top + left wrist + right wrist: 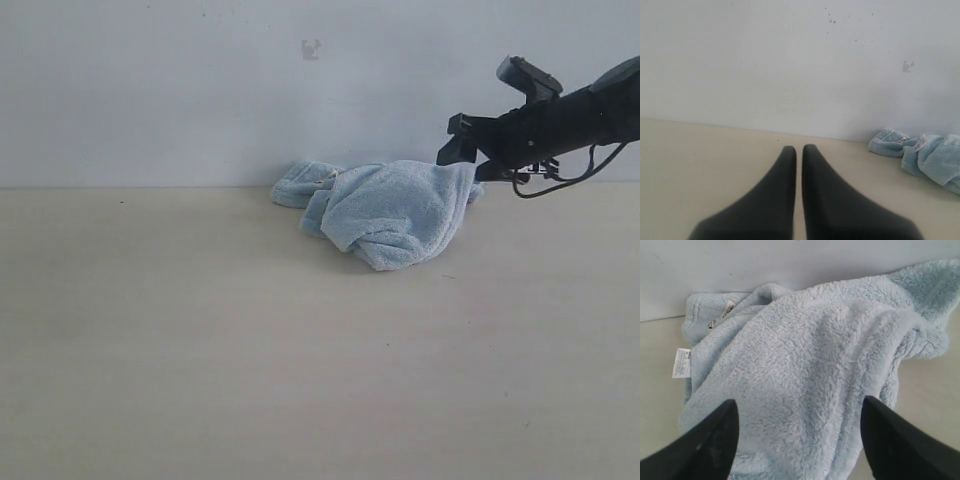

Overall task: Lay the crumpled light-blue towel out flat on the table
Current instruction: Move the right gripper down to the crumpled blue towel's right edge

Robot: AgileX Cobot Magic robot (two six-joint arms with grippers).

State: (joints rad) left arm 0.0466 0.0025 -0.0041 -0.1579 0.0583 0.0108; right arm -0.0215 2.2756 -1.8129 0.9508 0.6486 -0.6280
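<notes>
Pale-blue terry, bunched up and ungripped.
Exterior view: the towel (pixel 390 225) lies heaped on the table (pixel 200 350), with the wall (pixel 200 90) just behind it. The right gripper (pixel 465 160) hovers at the towel's right-hand end. Left wrist view: the left gripper (pixel 799 148) is pinched together on nothing, well apart from the towel (pixel 935 160). Right wrist view: the jaws are spread wide above the towel's (pixel 810 365) folds, grasping nothing. Closing here could, I judge, pinch several layers and drag the heap rather than unfold it.

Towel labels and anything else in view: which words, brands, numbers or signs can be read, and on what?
Nothing reads clearly.
On the towel, white side label: printed lines, too small to read.
Its hem label: dark marks, blurred.
On the wall: small grey mark, no legible sign.
</notes>
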